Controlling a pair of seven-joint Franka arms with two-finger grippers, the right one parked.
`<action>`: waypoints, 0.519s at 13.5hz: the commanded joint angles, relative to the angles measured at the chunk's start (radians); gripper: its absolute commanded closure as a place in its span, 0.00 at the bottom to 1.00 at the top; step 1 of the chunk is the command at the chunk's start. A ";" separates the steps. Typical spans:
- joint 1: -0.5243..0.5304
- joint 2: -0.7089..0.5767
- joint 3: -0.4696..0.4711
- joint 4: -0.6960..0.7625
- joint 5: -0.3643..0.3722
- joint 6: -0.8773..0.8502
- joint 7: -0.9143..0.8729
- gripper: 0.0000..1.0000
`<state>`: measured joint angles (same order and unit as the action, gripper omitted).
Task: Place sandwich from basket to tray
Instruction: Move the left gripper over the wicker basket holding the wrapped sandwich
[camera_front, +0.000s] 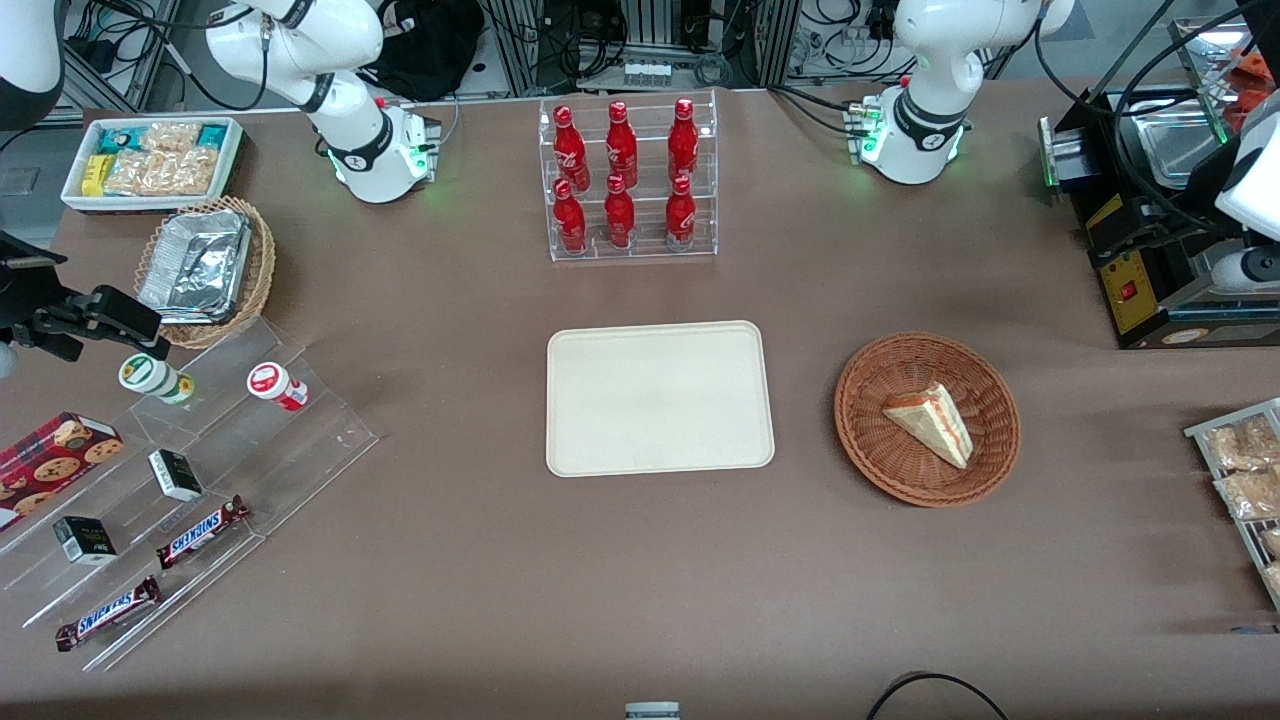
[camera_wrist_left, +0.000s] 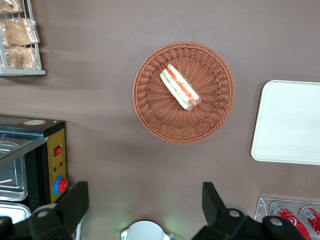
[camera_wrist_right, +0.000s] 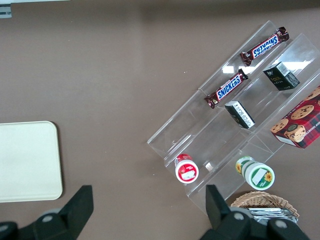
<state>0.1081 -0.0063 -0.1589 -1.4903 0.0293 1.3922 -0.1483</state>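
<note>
The sandwich (camera_front: 930, 420), a white bread wedge with orange-red and green filling, lies in the round reddish-brown basket (camera_front: 860, 400). The cream tray (camera_front: 660, 397) sits bare beside the basket, toward the parked arm's end. In the left wrist view the sandwich (camera_wrist_left: 180, 87) rests near the middle of the basket (camera_wrist_left: 150, 110), with the tray (camera_wrist_left: 290, 122) alongside. My left gripper (camera_wrist_left: 144, 197) hangs high above the table, farther from the front camera than the basket. It is open and holds nothing.
An acrylic rack of red bottles (camera_front: 630, 180) stands farther from the front camera than the tray. A black machine (camera_front: 1150, 260) and a wire rack of snack packets (camera_front: 1240, 470) flank the basket at the working arm's end. An acrylic stand with snacks (camera_front: 180, 480) is at the parked arm's end.
</note>
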 joint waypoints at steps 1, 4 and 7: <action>0.004 0.006 -0.001 0.012 -0.008 0.007 -0.005 0.00; 0.001 0.038 -0.001 0.001 -0.002 0.025 -0.013 0.00; -0.004 0.081 -0.002 -0.089 -0.003 0.144 -0.017 0.00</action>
<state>0.1079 0.0513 -0.1587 -1.5214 0.0293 1.4566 -0.1483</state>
